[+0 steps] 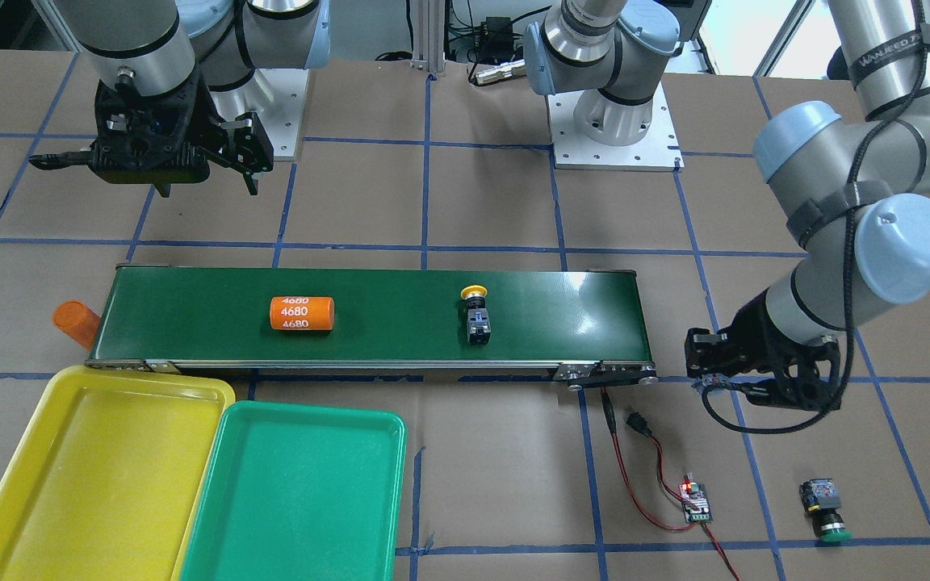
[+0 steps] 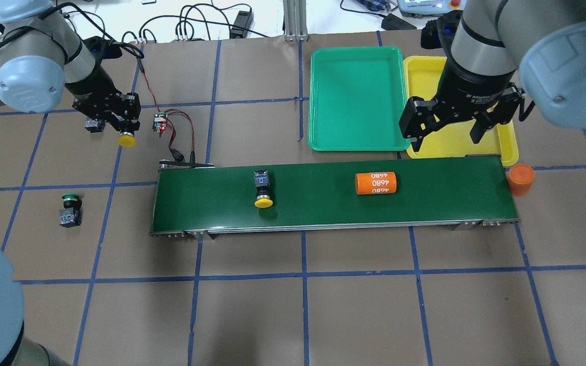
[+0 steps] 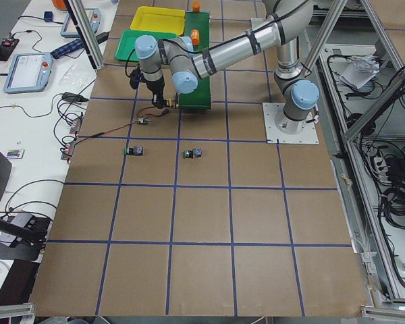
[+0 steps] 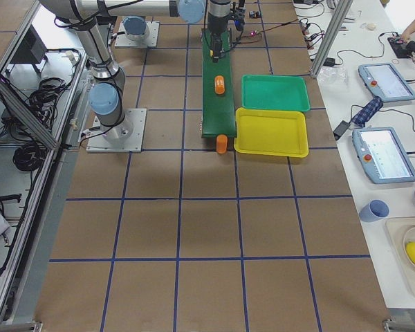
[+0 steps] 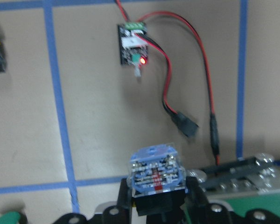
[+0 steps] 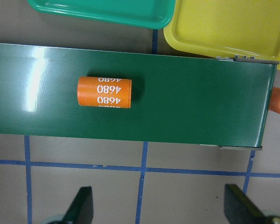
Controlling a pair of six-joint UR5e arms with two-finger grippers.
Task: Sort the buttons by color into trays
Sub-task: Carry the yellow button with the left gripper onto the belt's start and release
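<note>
From the front, the belt runs lengthwise across the surface. The belt button, yellow-capped, lies in the left arm's half, well inside both long edges. Its long axis runs across the belt, cap toward the robot's base. Open belt separates it from the cylinder. A second cylinder sits just off the belt's end. The yellow tray and green tray lie side by side, touching, and the yellow one's corner meets the belt's edge. A green button lies near the board, cap away from the robot.

From overhead, the left pincer is clamped on the held button, off the belt's corner and beside the board. Its yellow cap juts past the fingertips toward the robot. The right pincer hangs over the yellow tray's belt-side rim, jaws spread wide, gripping nothing. A second green button lies on open surface beyond the belt's end, cap away from the robot.

In the left wrist view, the held button's terminal end faces the camera between both fingers. The belt's metal corner is at lower right.

In the right wrist view, the fingertips stand far apart over the surface on the robot's side of the belt. The cylinder lies along the belt, between its edges.
</note>
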